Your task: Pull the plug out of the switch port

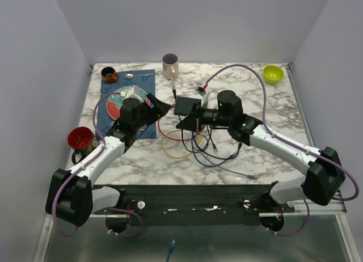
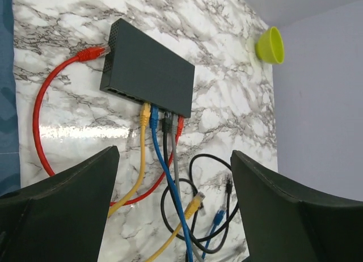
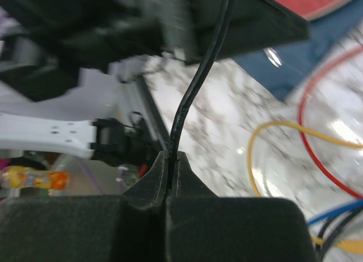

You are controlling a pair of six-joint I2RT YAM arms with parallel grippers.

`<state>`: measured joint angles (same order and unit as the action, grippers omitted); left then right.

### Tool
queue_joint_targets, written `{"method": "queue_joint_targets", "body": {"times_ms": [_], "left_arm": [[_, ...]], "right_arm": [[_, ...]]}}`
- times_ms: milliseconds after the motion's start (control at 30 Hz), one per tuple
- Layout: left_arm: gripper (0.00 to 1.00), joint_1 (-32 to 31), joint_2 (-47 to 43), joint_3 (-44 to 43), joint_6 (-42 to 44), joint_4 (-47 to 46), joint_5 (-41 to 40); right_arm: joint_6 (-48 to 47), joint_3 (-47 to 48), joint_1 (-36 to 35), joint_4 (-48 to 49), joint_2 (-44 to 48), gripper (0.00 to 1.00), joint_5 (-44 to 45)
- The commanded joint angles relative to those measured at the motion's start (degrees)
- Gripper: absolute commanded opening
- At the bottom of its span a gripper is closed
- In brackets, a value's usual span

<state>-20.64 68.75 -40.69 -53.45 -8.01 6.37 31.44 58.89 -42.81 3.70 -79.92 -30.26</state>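
The switch (image 2: 147,75) is a flat black box on the marble; in the top view the switch (image 1: 185,105) lies between both grippers. Yellow, blue, black, grey and red plugs sit in its near edge, the black plug (image 2: 167,123) among them. A loose red plug (image 2: 91,53) lies at its left end. My left gripper (image 2: 176,188) hangs open above the cables with nothing between its fingers (image 2: 68,199). My right gripper (image 3: 170,160) is shut on a thin black cable (image 3: 195,86), which runs up to a blurred dark shape. In the top view my right gripper (image 1: 190,123) is at the switch's near edge.
Tangled loose cables (image 1: 193,146) lie in front of the switch. A blue mat (image 1: 127,126) with a red disc (image 1: 115,106) is on the left, a red mug (image 1: 81,138) beside it. At the back stand a brown cup (image 1: 109,75), a white mug (image 1: 170,65) and a lime bowl (image 1: 273,74).
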Motion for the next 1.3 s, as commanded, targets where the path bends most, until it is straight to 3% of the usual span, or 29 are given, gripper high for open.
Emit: {"method": "queue_joint_targets", "body": {"times_ms": [0, 333, 467, 700, 767, 800, 900, 1000, 1033, 1133, 1267], "left_arm": [[0.89, 0.52, -0.72, 1.84, -0.68, 0.89, -1.28], [0.87, 0.60, -0.03, 4.91, -2.18, -1.39, 1.53], [0.82, 0.43, 2.96, 5.79, -3.76, -4.02, 4.17], [0.81, 0.08, 4.55, 7.64, -5.70, -6.14, 5.41], [0.81, 0.08, 4.38, 7.73, -5.70, -6.14, 5.49], [0.81, 0.08, 4.11, 7.81, -5.70, -6.14, 5.49], [0.80, 0.08, 3.06, 8.08, -5.52, -5.44, 4.88], [0.80, 0.08, 2.62, 8.08, -5.61, -4.56, 4.35], [0.80, 0.08, 2.53, 8.17, -5.70, -4.21, 4.09], [0.80, 0.08, 1.65, 8.17, -5.87, -2.45, 2.95], [0.80, 0.08, -0.72, 8.17, -5.26, 0.71, 1.37]], "right_arm": [[7.31, 0.87, -0.61, 13.67, 2.84, 0.01, -12.18], [13.64, 7.98, -0.61, 20.38, 8.11, 0.01, -21.06], [9.78, 10.81, -0.61, 13.87, 11.18, 0.01, -15.36], [25.77, 12.04, -0.52, 35.21, 6.72, 0.01, -24.49], [20.81, 11.77, -0.52, 30.78, 7.76, 0.01, -19.16], [17.55, 12.55, -0.52, 21.53, 9.33, 0.01, -16.26], [8.48, 14.32, -0.52, 12.14, 11.18, 0.01, -3.35], [2.05, 17.82, -0.26, -0.95, 11.72, 0.01, 15.44], [1.35, 18.79, 0.00, -7.77, 10.76, 0.01, 25.59], [1.07, 17.32, 3.15, -13.09, 10.40, 0.01, 41.97], [6.26, 13.27, 11.86, -13.02, 12.07, 0.01, 47.21]]}}
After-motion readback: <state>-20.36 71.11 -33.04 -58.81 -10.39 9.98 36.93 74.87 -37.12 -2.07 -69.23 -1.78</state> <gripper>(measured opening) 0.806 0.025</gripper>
